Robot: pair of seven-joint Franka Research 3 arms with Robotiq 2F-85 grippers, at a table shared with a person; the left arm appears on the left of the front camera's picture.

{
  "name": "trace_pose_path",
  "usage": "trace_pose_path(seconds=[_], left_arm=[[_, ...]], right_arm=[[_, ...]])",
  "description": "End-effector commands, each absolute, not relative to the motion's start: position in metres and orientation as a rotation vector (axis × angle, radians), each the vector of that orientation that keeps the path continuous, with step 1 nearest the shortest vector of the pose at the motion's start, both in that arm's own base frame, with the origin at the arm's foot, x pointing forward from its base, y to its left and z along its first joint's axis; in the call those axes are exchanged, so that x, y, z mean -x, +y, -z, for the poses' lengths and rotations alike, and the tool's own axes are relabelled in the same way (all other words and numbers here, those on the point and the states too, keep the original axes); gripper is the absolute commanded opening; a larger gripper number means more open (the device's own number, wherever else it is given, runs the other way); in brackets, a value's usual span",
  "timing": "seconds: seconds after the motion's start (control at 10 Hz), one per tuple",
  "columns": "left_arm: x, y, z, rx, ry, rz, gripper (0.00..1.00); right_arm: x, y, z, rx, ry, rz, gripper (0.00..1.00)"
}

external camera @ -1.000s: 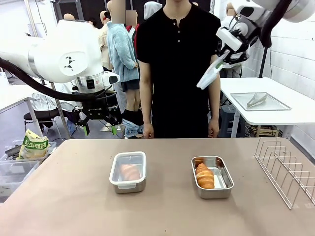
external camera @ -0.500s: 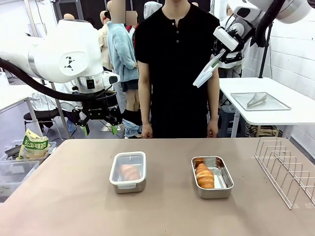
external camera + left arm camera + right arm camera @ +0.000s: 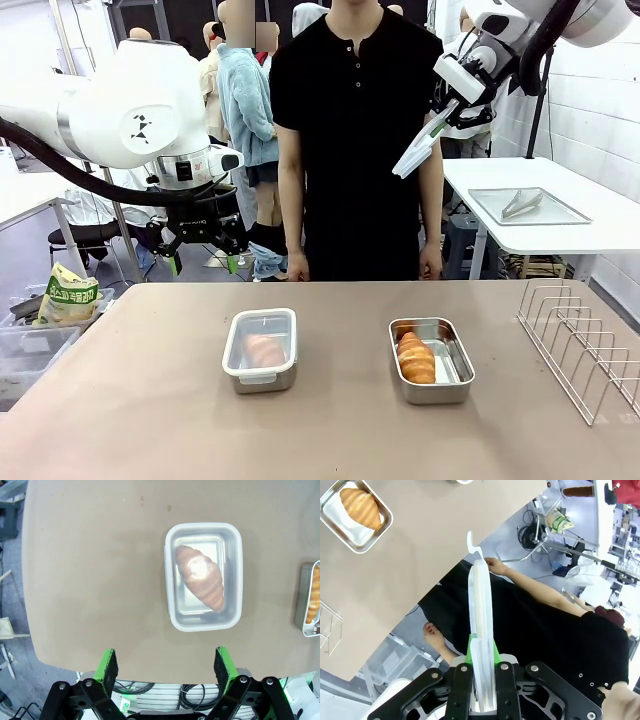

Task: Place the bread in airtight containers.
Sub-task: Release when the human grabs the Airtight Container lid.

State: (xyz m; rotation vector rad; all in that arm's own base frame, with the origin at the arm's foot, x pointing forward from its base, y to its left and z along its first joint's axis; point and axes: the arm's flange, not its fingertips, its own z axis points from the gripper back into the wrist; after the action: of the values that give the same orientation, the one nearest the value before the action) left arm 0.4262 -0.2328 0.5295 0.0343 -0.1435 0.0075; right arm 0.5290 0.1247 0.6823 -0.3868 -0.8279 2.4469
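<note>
— While we look across the table [image 3: 150, 400], what do the containers hold?

— Left of centre, we see a lidded container [image 3: 261, 349] with one croissant [image 3: 264, 349] under its whitish lid. Right of centre, the open container [image 3: 431, 359] holds the other croissant [image 3: 415, 358], uncovered.

— And our grippers?

— At the upper right, our right gripper [image 3: 440, 118] is clamped on a clear lid [image 3: 417, 153], well above the table. At mid-left, our left gripper [image 3: 204, 262] hangs spread wide and empty; its wrist view shows the closed tub below its pads [image 3: 108, 664].
</note>
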Motion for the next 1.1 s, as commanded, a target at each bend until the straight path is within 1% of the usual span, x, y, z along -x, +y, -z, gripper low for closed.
trace_pose_path(seconds=[0.0,1.0], left_arm=[[-0.4261,-0.2303,-0.5307,-0.030,-0.144,-0.010,1.00],[-0.4261,-0.2303,-0.5307,-0.030,-0.144,-0.010,1.00]], right_arm=[[-0.5243,0.1244,-0.6802,0.389,-0.820,-2.440,0.00],[-0.5243,0.1244,-0.6802,0.389,-0.820,-2.440,0.00]])
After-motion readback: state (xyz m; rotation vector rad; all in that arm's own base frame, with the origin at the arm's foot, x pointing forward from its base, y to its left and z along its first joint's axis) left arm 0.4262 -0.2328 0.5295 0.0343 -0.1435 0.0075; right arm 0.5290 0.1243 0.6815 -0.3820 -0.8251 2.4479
